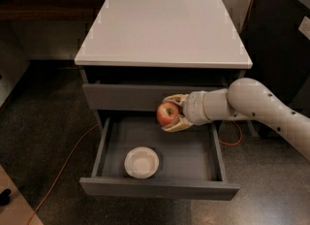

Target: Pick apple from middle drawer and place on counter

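Observation:
The red apple (pixel 167 114) with yellowish patches is held between the tan fingers (pixel 176 100) of my gripper (pixel 170 113). The gripper hangs above the back of the open middle drawer (pixel 160 188), in front of the shut top drawer front. My white arm comes in from the right. The counter (pixel 162 27) is the pale grey-white top slab of the cabinet, above and behind the gripper, with nothing on it.
A round cream-white bowl (pixel 141 162) sits in the drawer's front left part. An orange cable (pixel 63 167) runs over the dark floor at the left. A dark brown shelf (pixel 43 6) stands behind the cabinet at the left, and dark furniture stands at the right.

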`<state>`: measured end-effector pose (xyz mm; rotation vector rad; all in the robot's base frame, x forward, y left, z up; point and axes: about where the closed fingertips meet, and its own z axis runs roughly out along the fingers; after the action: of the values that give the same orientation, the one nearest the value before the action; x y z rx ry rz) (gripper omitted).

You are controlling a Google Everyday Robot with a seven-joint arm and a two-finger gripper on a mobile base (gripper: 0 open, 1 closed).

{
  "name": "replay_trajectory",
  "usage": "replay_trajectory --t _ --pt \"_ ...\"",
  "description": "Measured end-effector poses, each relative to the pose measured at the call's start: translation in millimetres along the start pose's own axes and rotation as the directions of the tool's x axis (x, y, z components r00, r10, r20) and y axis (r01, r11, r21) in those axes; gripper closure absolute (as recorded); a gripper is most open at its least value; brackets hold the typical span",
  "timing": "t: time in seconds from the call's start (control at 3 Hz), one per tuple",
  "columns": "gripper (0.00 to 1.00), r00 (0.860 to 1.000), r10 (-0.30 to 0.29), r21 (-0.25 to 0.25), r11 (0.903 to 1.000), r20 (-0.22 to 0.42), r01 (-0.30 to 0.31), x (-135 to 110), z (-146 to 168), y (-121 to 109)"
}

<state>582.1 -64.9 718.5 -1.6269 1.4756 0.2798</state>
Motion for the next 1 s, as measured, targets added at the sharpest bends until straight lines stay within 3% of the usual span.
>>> replay_trajectory --t 0.33,1.0 --pt "1.0 0.999 -0.036 0.012 0.9993 0.006 0.036 -17.7 -11.4 -9.6" --pt "1.0 0.984 -0.173 0.058 0.9837 0.037 0.17 -85.9 -58.6 -39.7"
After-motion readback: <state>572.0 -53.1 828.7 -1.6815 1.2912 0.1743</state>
